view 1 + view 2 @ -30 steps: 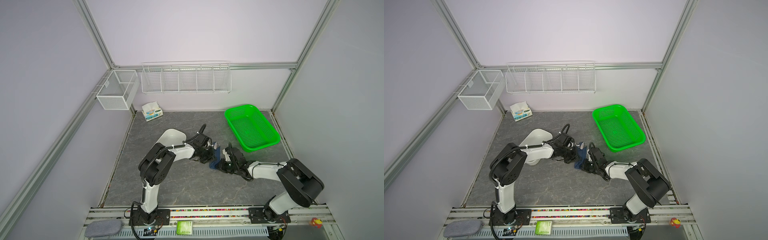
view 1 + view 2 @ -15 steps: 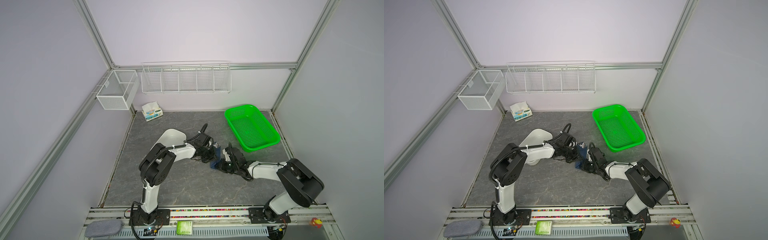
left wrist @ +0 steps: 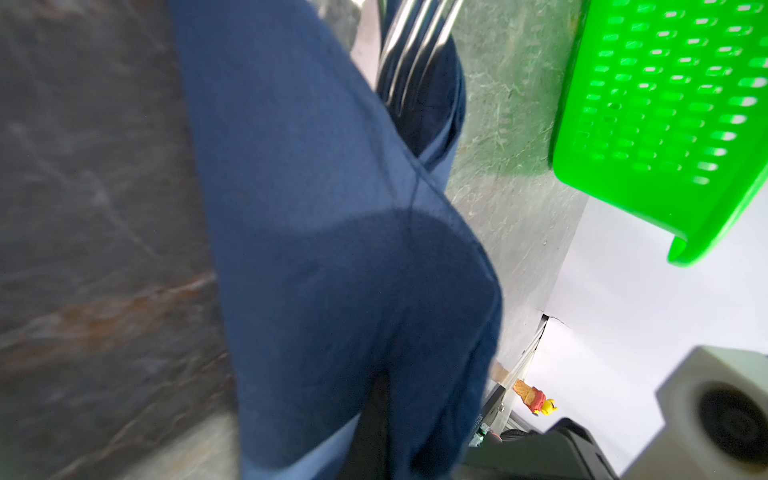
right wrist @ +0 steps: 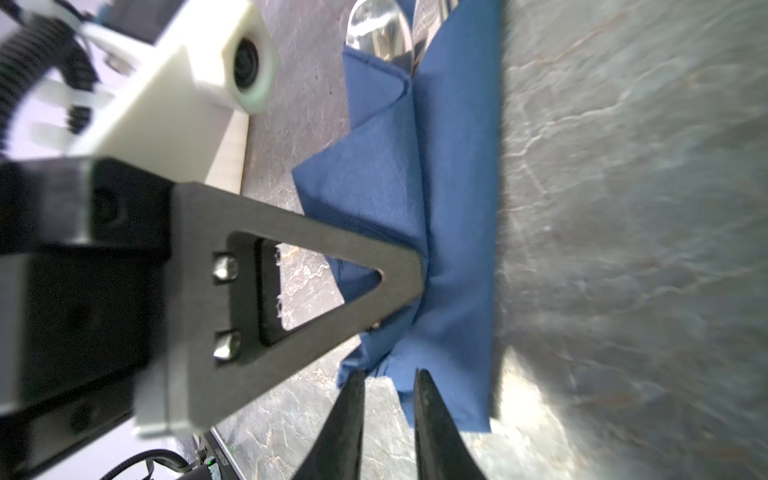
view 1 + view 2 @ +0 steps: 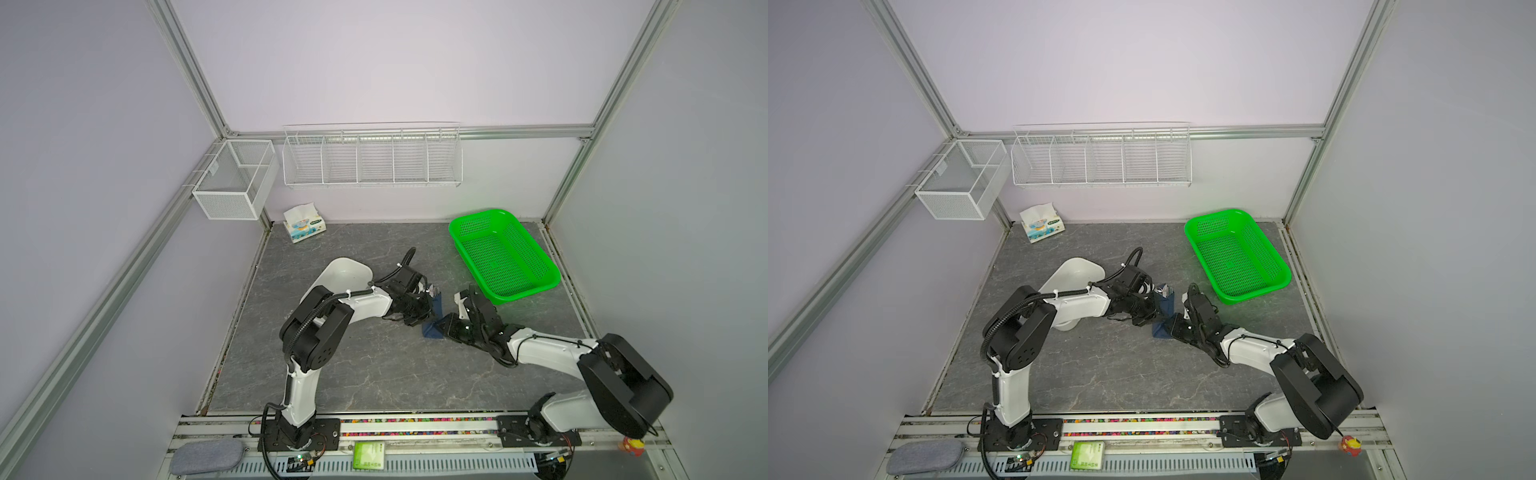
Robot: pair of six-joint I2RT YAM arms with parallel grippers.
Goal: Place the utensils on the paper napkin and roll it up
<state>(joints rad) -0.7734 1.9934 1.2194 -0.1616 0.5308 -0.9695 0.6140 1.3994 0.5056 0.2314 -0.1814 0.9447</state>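
Note:
The dark blue paper napkin [image 5: 430, 331] [image 5: 1160, 329] lies mid-table, folded into a narrow bundle around the utensils. Fork tines [image 5: 435, 288] [image 3: 415, 41] and a spoon bowl [image 4: 374, 29] stick out of its far end. My left gripper [image 5: 424, 311] [image 5: 1153, 311] is shut on the napkin's middle, and its triangular finger [image 4: 332, 270] bunches the paper at the tip. The napkin [image 3: 332, 208] drapes across the left wrist view. My right gripper [image 4: 388, 376] [image 5: 444, 328] sits at the bundle's near end, jaws slightly apart, holding nothing.
A green basket [image 5: 505, 253] [image 5: 1237, 253] [image 3: 665, 104] stands just behind and to the right of the right gripper. A white dish [image 5: 347, 270] lies behind the left arm. A tissue pack [image 5: 303, 222] is at the back left, below wall racks [image 5: 372, 160].
The right gripper's jaws have parted a little at the napkin's near end. The left gripper stays shut on the bundle, and the left arm has barely moved, but the right arm has shifted back to the right.

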